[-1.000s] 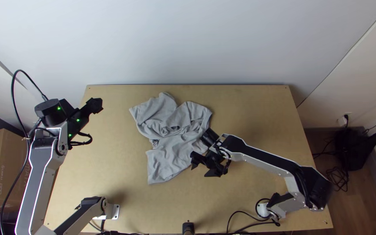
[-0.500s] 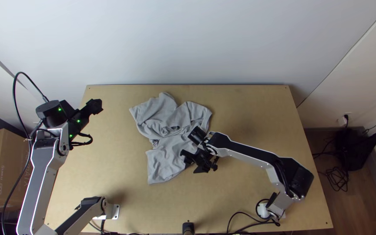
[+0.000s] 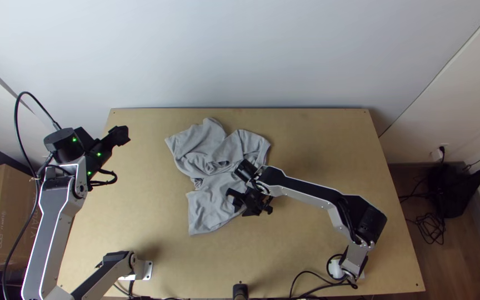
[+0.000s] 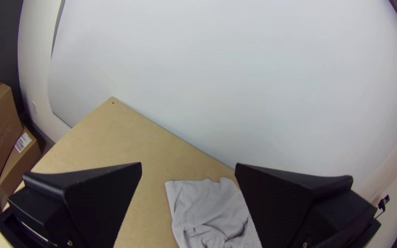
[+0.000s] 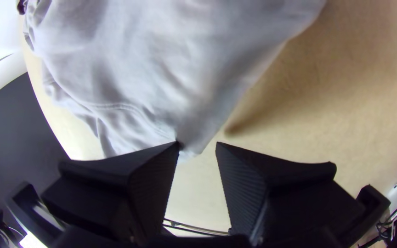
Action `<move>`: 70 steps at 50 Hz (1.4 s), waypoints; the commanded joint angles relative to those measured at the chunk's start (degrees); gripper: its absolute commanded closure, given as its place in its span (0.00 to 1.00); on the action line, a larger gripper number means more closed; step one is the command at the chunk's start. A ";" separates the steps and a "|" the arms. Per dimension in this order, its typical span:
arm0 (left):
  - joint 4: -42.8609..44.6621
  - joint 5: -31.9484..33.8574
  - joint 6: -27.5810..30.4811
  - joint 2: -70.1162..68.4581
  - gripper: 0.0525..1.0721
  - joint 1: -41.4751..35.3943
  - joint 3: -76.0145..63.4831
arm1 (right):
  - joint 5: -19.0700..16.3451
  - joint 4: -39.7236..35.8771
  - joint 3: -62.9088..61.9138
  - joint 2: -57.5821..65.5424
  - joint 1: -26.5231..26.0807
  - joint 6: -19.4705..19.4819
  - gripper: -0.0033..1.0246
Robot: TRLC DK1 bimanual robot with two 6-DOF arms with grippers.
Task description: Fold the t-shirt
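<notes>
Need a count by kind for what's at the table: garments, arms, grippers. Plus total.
Grey cloth t-shirt: 1
Robot arms, silver-grey links with black joints: 2 (left arm, right arm)
Black two-fingered grippers: 2 (left gripper, right gripper)
Total: 5

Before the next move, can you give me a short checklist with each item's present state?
1. T-shirt lying on the table: ok.
2. T-shirt smoothed out: not ok, bunched around its middle.
3. Right claw open: ok.
4. Cloth seated in the right claw's opening: cannot tell; an edge shows there, depth unclear.
5. Left claw open and away from the cloth: ok.
</notes>
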 commanded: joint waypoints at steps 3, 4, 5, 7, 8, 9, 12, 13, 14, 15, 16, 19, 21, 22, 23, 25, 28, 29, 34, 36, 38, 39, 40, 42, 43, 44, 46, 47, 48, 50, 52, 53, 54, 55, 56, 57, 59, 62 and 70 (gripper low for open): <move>0.96 0.41 1.68 1.46 0.04 0.41 -0.30 | 1.62 0.00 1.96 1.35 0.77 -0.68 0.81; 0.96 0.50 2.12 1.73 0.04 0.32 -0.13 | 1.97 0.00 2.05 1.44 0.86 -0.77 0.83; 0.96 0.50 2.56 2.25 0.04 0.06 -0.13 | 2.41 0.00 2.14 1.44 0.86 -0.85 0.86; 1.31 0.59 3.44 3.40 0.04 -0.21 0.14 | 3.64 0.00 2.23 1.44 1.04 -1.56 0.93; 1.40 0.76 3.97 4.10 0.04 -0.21 0.31 | 4.43 0.00 2.23 1.35 1.04 -2.00 0.97; 1.40 0.94 4.32 4.80 0.04 -0.38 0.49 | 4.96 -0.09 2.23 1.35 1.12 -2.26 0.97; 1.23 2.08 6.08 7.35 0.04 -0.74 1.72 | 5.04 -0.18 2.23 1.09 1.12 -2.52 0.97; 0.88 2.96 6.16 8.41 0.04 -0.74 2.25 | 5.04 -0.26 2.23 1.00 1.12 -2.70 0.97; 0.79 3.58 6.25 9.11 0.04 -0.74 2.69 | 5.04 -0.26 2.23 0.83 1.12 -2.79 0.97; 0.61 4.10 6.25 9.99 0.04 -0.74 3.13 | 5.04 -0.26 2.23 0.56 1.04 -2.87 0.97; 0.61 4.28 6.52 10.87 0.04 -0.74 3.48 | 5.13 -0.26 2.14 0.39 1.04 -2.96 0.97; 1.05 5.42 8.45 13.24 0.04 -0.74 4.36 | 5.31 -0.35 1.79 -0.49 0.68 -3.40 0.97; 1.05 5.69 10.12 14.91 0.04 -1.00 5.15 | 5.48 -0.44 1.44 -1.02 0.42 -3.67 0.97; 1.14 5.69 10.73 15.96 0.04 -1.09 5.67 | 5.66 -0.53 1.26 -1.46 0.24 -3.84 0.97; 1.40 5.69 11.35 16.93 0.04 -1.18 6.20 | 5.75 -0.53 1.08 -1.72 0.16 -3.93 0.97; 1.40 6.13 12.32 18.95 0.04 -1.44 7.43 | 6.01 -0.53 0.38 -2.43 -0.11 -4.28 0.97; 1.31 6.83 13.72 22.03 0.04 -1.53 9.63 | 6.45 -0.53 -0.67 -3.57 -0.46 -4.81 0.97; 1.31 6.92 13.81 23.08 0.04 -1.53 10.42 | 6.71 -0.53 -1.03 -4.01 -0.46 -5.16 0.97; 1.05 8.67 15.39 27.39 0.04 -1.88 13.67 | 7.94 0.00 -2.78 -6.03 -0.81 -6.48 0.97; 0.88 8.76 16.36 28.80 0.04 -2.49 14.73 | 8.56 0.09 -3.22 -6.64 -0.99 -6.74 0.97; 0.88 9.11 17.59 30.29 0.05 -2.85 15.52 | 8.91 0.09 -3.66 -7.26 -1.07 -7.27 0.97; 0.70 9.11 18.12 31.17 0.05 -3.02 16.05 | 9.00 0.17 -3.84 -7.52 -1.07 -7.36 0.97; 0.44 9.11 18.29 32.14 0.06 -3.28 16.57 | 9.17 0.35 -4.01 -7.87 -1.07 -7.62 0.97; -0.88 9.11 18.64 34.16 0.06 -3.64 18.07 | 9.44 0.53 -4.45 -8.58 -1.07 -8.15 0.97; -1.76 9.11 19.17 35.21 0.06 -3.81 18.86 | 9.44 0.53 -4.72 -9.02 -1.07 -8.50 0.97; -2.38 9.11 19.44 36.18 0.06 -3.99 19.65 | 9.44 0.61 -4.89 -9.37 -1.07 -8.76 0.97; -3.17 9.11 19.44 37.85 0.11 -4.16 20.79 | 9.53 0.88 -5.51 -10.25 -1.07 -9.38 0.97; -3.43 9.11 19.44 38.46 0.14 -4.34 21.14 | 9.53 1.05 -5.86 -10.69 -0.99 -9.73 0.97; -3.52 9.11 19.44 39.25 0.17 -4.51 21.41 | 9.53 1.14 -6.21 -11.21 -0.99 -10.08 0.97; -3.61 9.11 19.44 40.66 0.23 -4.69 21.85 | 9.70 1.67 -7.09 -12.27 -0.63 -10.96 0.97; -4.05 9.03 19.35 42.16 0.26 -4.87 22.64 | 9.79 2.37 -8.06 -13.32 -0.46 -11.75 0.97; -4.93 8.67 19.44 43.03 0.26 -5.04 23.34 | 9.79 2.72 -8.58 -13.85 -0.46 -12.02 0.97; -5.80 8.32 19.52 44.00 0.26 -5.22 24.04 | 9.79 2.99 -9.02 -14.38 -0.37 -12.19 0.97; -6.51 8.24 19.52 44.79 0.26 -5.31 24.66 | 9.79 3.43 -9.64 -14.91 -0.28 -12.37 0.97; -6.95 8.15 19.61 45.58 0.26 -5.39 25.10 | 9.79 3.78 -10.17 -15.35 -0.28 -12.63 0.97; -7.12 7.97 19.79 46.11 0.26 -5.57 25.36 | 9.79 4.13 -10.61 -15.79 -0.28 -12.89 0.97; -7.12 7.36 20.40 47.16 0.26 -5.83 25.63 | 9.79 4.31 -11.31 -16.58 -0.19 -13.51 0.97; -7.12 7.00 20.75 48.66 0.26 -6.27 25.98 | 9.70 4.48 -12.01 -17.28 -0.19 -13.60 0.97; -6.42 4.28 21.28 52.17 0.35 -7.33 26.86 | 9.70 5.36 -12.98 -18.69 -0.19 -13.86 0.97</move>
